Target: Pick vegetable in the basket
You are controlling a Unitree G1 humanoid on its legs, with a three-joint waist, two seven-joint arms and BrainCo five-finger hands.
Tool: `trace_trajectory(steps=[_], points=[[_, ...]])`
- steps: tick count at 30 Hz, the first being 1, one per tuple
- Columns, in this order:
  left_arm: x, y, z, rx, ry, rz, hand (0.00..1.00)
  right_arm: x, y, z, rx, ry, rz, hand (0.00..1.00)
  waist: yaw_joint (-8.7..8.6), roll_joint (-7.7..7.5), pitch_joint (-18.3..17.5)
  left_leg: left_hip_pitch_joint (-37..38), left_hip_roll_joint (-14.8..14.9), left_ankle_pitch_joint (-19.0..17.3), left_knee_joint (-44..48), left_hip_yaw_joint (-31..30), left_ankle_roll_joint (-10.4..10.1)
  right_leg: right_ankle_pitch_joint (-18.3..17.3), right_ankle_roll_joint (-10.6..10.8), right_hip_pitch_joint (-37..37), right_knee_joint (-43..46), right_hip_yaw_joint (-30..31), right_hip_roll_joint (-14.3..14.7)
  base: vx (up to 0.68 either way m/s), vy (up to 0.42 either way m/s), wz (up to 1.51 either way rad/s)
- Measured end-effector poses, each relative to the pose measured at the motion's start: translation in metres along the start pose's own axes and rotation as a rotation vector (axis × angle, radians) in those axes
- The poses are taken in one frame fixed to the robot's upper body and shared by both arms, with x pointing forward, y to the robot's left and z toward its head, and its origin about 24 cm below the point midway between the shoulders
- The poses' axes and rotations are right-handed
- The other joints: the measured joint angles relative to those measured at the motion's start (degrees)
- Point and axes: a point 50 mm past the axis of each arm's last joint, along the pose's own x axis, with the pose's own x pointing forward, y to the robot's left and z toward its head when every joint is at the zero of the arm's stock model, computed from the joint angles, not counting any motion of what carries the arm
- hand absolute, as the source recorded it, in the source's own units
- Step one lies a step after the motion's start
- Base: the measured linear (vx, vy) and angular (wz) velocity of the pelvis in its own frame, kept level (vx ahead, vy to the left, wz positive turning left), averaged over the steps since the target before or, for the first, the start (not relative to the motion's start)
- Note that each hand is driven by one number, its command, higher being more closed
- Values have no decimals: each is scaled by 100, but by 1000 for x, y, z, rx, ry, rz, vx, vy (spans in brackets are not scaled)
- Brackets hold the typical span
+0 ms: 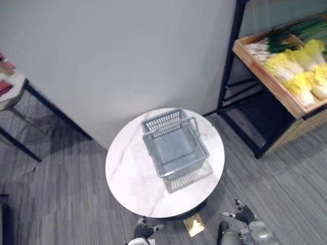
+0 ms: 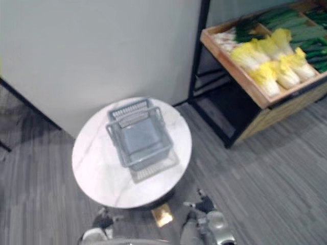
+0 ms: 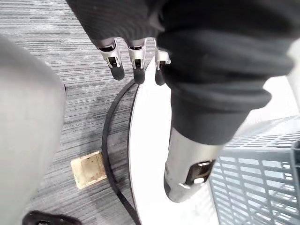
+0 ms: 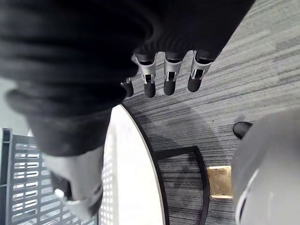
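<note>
Fig. My left hand point(image 3: 137, 60) and right hand point(image 4: 170, 71) hang by the near edge of the round white marble table point(image 1: 127, 176), fingers straight and relaxed, holding nothing. A grey plastic mesh basket point(image 1: 152, 155) stands at the table's centre. Yellow-white cabbages point(image 1: 294, 76) lie in a wooden crate point(image 1: 263, 79) beyond the table, to its right.

You've got a grey plastic basket point(image 1: 175, 148), matt and latticed; the table point(image 1: 127, 178) under it shows a smooth white marble-look top with a soft sheen; floor point(image 1: 61, 204) matt, streaked grey planks; crate point(image 1: 265, 78) bare wood, rack point(image 1: 228, 66) black metal.
</note>
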Motion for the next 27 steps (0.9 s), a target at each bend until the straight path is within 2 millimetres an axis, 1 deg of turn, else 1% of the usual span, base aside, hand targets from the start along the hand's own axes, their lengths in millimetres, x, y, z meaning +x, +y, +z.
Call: trace_trajectory(steps=[1,2,3,4,5,7,9,11,13,16,18,20,21,22,23,26,27], points=[[0,1,3,4,-11,4,0,0,1,2,2,-10,0,0,2,-107,61,-43,62,334,3,346,54,6,-23,258,-212,-210,10,126,-320,96],[1,0,4,6,-15,5,0,0,1,4,1,-19,-2,0,9,-105,60,-54,81,405,30,536,103,19,-47,356,-310,-293,24,77,-271,72],[0,-1,4,7,-20,4,0,0,-2,8,-4,-38,-14,0,58,-87,55,-86,72,380,72,911,95,59,-109,502,-488,-411,51,32,-171,40],[-1,0,3,7,-19,5,0,1,-3,11,-4,-50,-19,0,62,-84,53,-94,38,315,74,1056,101,74,-132,570,-568,-444,64,28,-155,40],[-2,0,2,10,-19,10,0,2,-4,20,-5,-90,-29,0,59,-84,53,-89,-92,140,-20,1274,142,109,-153,654,-702,-560,73,12,-77,33],[-2,0,2,13,-20,13,0,1,-8,27,-8,-125,-48,0,49,-84,51,-55,-177,125,-331,1416,188,122,-132,665,-783,-701,81,0,-9,48],[-2,1,1,19,-18,20,0,0,-12,27,-16,-131,-59,0,62,-24,15,-43,-247,127,-697,1408,192,247,-62,651,-966,-792,134,-1,60,35],[-1,4,0,25,-13,27,0,-2,-13,28,-21,-142,-62,0,87,-42,25,-10,-334,86,-838,1416,240,398,-10,653,-1146,-793,132,2,75,3],[-2,9,-3,30,-3,42,0,-2,-15,34,-32,-167,-66,0,94,-68,39,36,-438,-84,-928,1549,318,657,57,682,-1402,-714,98,-6,135,-12],[-1,15,-5,37,8,56,0,-6,-17,46,-40,-235,-75,0,55,-62,35,76,-528,-278,-960,1569,304,903,126,795,-1702,-691,70,-18,139,-6],[-1,17,-6,40,13,62,0,-11,-25,54,-99,-292,-91,0,57,-43,19,169,-562,-448,-998,1592,274,1031,176,922,-1915,-674,79,-49,113,-5],[-1,16,-7,64,16,58,0,-15,-36,66,-152,-343,-118,0,52,7,-13,194,-568,-685,-1007,1623,210,1165,216,970,-2082,-628,105,-65,105,-17],[-1,18,-5,69,11,62,0,-17,-42,74,-192,-380,-133,0,76,-23,-4,237,-606,-714,-1003,1713,213,1211,244,944,-2081,-492,71,-101,83,-31],[-1,21,-8,67,21,73,0,-21,-46,84,-235,-421,-148,0,64,-52,-37,246,-637,-755,-996,1734,211,1228,271,948,-2083,-426,39,-114,87,-29],[-1,24,-10,70,28,79,0,-23,-48,89,-253,-447,-154,0,48,-64,-71,245,-648,-770,-999,1737,203,1219,292,938,-2084,-416,28,-83,27,-15],[-2,36,-15,112,49,103,0,-41,-69,124,-352,-599,-248,0,35,-149,-170,226,-662,-819,-1033,1748,192,1221,293,877,-2110,-373,19,-43,-5,-8],[-2,38,-16,117,53,107,0,-43,-73,129,-373,-622,-272,0,38,-158,-182,231,-667,-814,-1061,1737,195,1221,293,871,-2110,-373,21,0,0,0]])
